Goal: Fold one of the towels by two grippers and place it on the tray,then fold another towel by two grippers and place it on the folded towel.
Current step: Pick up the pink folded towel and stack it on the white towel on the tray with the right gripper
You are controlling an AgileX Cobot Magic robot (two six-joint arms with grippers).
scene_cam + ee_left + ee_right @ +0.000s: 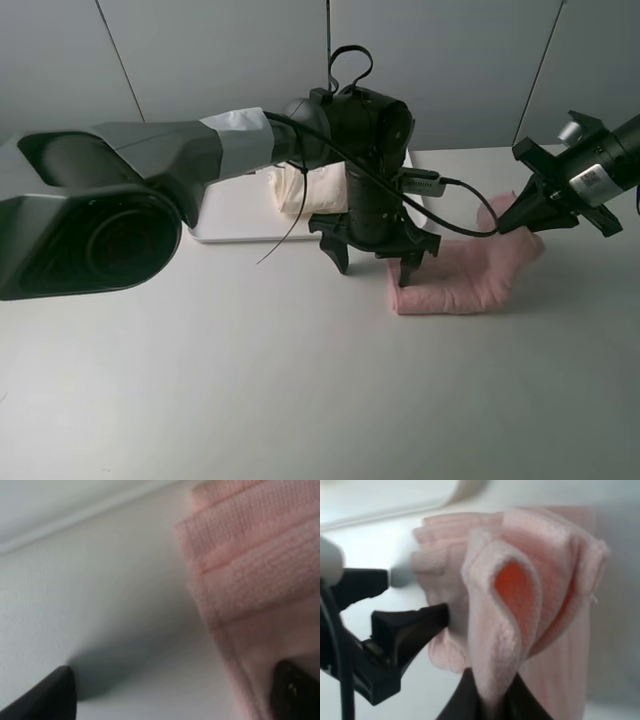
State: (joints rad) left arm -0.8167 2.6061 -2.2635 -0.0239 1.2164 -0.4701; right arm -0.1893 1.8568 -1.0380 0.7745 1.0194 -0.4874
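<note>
Pink towel [520,605] between right gripper [487,700] fingers

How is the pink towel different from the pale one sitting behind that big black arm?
The pink towel lies on the bare table; the cream towel rests on the white tray.
The right hand pinches one end of the pink towel and lifts it; no hand touches the cream towel.
The left hand hovers open at the pink towel's other end.
The cream towel is already folded; the pink one is still being folded.
</note>
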